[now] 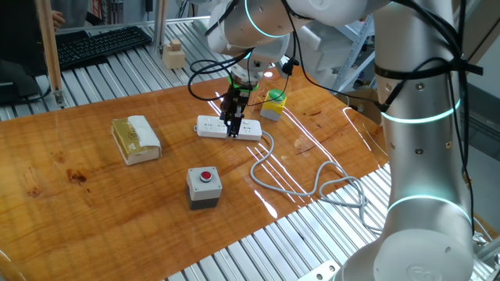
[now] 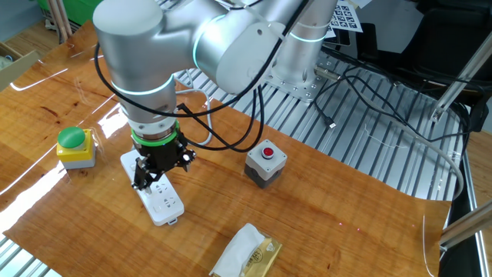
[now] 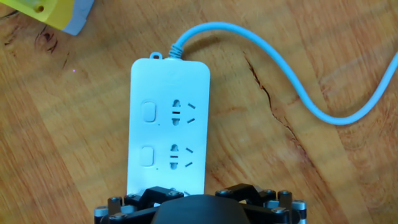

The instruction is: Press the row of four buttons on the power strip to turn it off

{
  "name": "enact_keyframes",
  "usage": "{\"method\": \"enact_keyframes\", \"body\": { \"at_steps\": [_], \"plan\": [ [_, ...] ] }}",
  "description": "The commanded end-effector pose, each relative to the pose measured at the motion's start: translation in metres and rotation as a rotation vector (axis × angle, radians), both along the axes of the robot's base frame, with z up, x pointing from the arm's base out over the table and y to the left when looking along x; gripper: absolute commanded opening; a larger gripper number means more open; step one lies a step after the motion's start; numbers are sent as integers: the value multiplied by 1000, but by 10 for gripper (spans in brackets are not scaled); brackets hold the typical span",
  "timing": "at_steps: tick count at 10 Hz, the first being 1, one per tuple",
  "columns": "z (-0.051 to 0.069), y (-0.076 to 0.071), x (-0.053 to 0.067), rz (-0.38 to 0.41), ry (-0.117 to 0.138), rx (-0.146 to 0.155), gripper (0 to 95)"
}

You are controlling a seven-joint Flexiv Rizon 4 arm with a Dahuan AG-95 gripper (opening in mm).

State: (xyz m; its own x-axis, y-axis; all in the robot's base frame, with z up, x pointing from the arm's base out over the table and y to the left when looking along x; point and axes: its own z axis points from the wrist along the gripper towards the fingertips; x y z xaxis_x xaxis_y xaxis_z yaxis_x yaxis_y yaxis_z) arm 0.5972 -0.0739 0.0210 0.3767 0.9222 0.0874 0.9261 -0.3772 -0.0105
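Left to right in one fixed view: we've got the tan-and-white block (image 1: 137, 139) on the left of the wooden table (image 1: 70, 168), well apart from everything else. Next, nearer the front edge, the grey box (image 1: 204, 188) with its big red button (image 1: 206, 176). Right of and behind that lies the power strip (image 1: 215, 127) — flat on the table, roughly mid-table. The gripper (image 1: 232, 130) points straight down over the strip's right-hand part, fingertips at or just above its face; we can't tell contact from these frames. Just behind the strip to the right sits the green knob (image 1: 274, 96) on its yellow base. The grey-white cable (image 1: 312, 187) leaves the strip's right end and loops toward the table's front-right edge.

Jaw state: the pictures don't show the fingertip gap cleanly, but the jaws read as fully spread, nothing pinched.

Hand view: two of the four buttons (image 3: 148, 112) are visible in a line down the strip's left side, each beside a socket — the others are hidden under the gripper body at the bottom edge
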Motion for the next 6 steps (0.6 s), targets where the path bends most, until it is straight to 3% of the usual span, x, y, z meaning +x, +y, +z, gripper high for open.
{"method": "enact_keyframes", "body": {
  "at_steps": [1,6],
  "plan": [
    [0,1,-1,-4,-5,1,950],
    [-2,1,-2,-23,-14,3,950]
  ]
}}
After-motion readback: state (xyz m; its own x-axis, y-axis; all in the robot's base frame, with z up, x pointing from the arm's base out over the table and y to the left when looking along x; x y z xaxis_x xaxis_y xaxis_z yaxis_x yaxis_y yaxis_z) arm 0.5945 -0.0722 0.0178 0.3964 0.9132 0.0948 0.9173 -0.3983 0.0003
